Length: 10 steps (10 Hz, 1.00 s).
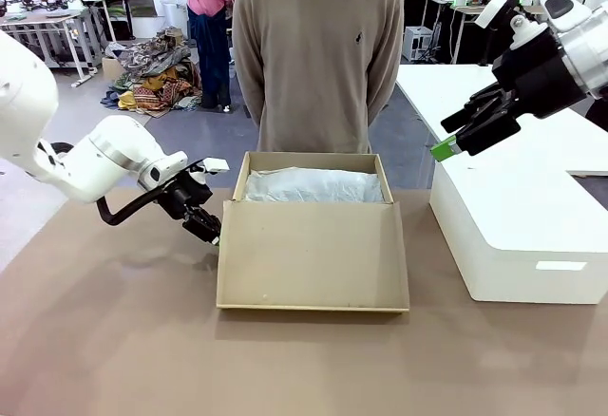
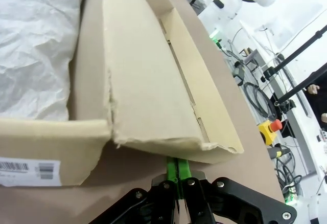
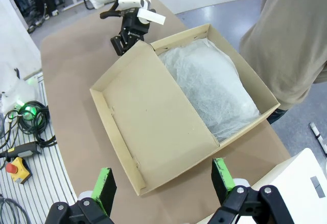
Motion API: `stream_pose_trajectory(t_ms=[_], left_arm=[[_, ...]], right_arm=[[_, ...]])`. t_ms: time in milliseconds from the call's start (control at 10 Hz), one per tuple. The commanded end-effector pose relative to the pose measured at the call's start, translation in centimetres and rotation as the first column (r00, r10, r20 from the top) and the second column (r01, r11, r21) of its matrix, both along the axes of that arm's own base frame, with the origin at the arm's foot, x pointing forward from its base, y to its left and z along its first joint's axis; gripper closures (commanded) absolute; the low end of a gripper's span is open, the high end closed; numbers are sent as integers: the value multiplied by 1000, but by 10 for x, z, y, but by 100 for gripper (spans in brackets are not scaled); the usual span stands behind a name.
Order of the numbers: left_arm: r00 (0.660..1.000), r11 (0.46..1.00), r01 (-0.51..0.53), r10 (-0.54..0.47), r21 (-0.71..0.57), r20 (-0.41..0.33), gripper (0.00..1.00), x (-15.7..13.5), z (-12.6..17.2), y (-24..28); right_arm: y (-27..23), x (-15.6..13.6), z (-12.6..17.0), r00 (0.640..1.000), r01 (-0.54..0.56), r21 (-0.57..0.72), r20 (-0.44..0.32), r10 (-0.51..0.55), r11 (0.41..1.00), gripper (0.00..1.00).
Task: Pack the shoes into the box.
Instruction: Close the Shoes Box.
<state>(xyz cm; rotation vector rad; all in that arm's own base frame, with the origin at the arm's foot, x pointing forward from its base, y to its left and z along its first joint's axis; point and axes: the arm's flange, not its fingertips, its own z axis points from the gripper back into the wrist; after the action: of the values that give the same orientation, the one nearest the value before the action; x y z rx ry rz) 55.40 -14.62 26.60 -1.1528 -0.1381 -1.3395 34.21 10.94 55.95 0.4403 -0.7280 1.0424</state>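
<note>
The brown cardboard box (image 1: 313,162) stands open in the middle of the table, its big flap lid (image 1: 313,255) lying flat toward me. White tissue paper (image 1: 313,186) covers its inside; the shoes are hidden. My left gripper (image 1: 211,233) is shut, low at the lid's left edge. In the left wrist view its green pads (image 2: 177,172) press together with nothing between them, just under the lid's side rim (image 2: 168,144). My right gripper (image 1: 454,141) hangs open, high above the table to the right of the box. The right wrist view looks down between its fingertips (image 3: 104,183) onto the lid (image 3: 153,127).
A large white box (image 1: 513,226) sits on the table at the right, under my right gripper. A person (image 1: 318,55) in a beige sweater stands at the far edge behind the cardboard box. Bare brown tabletop (image 1: 114,340) lies in front and to the left.
</note>
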Motion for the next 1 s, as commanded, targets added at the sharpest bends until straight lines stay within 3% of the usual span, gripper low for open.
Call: stream_pose_trajectory(t_ms=[0, 500, 900], left_arm=[[999, 999, 39, -39, -30, -17, 100, -5, -2, -4], [996, 997, 78, -79, -29, -43, 100, -16, 5, -9], [996, 993, 79, -83, -82, -43, 100, -26, 26, -8]], right_arm=[[-1, 3, -1, 1000, -27, 26, 14, 27, 999, 0], [-1, 3, -1, 1000, -27, 26, 14, 27, 999, 0], [-1, 3, -1, 1000, -27, 26, 14, 27, 999, 0]])
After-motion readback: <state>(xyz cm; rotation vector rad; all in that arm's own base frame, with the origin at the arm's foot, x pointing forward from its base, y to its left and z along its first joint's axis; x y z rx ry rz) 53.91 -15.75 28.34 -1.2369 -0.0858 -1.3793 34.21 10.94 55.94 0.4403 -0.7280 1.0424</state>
